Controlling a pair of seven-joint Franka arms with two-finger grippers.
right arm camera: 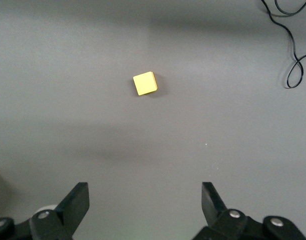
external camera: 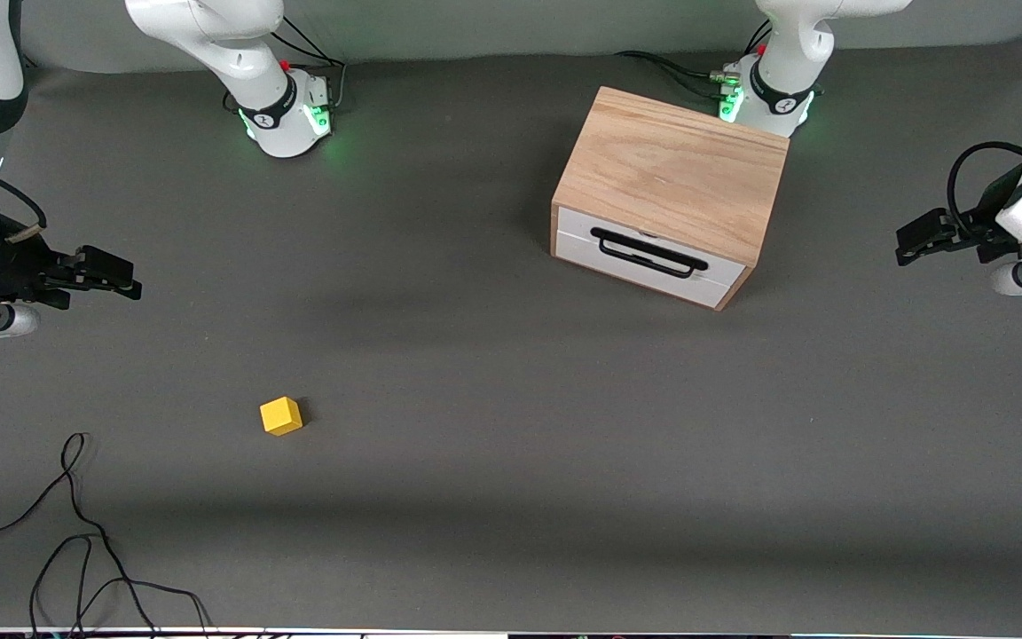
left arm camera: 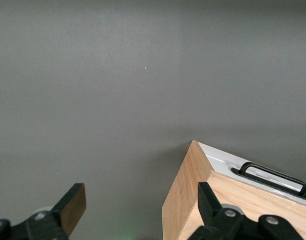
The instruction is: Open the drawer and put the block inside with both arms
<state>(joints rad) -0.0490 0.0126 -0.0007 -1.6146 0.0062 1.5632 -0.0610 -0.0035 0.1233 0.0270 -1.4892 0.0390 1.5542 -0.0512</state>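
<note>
Lying apart: block (external camera: 281, 415), shut drawer (external camera: 649, 257), cable (external camera: 76, 532); both arms' fingers spread.

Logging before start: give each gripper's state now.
Left gripper: open, holding nothing, over the table beside the light oak cabinet.
Right gripper: open, holding nothing.

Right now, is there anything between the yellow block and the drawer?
No. In the front view, only bare grey table lies between the block and the closed drawer.
</note>
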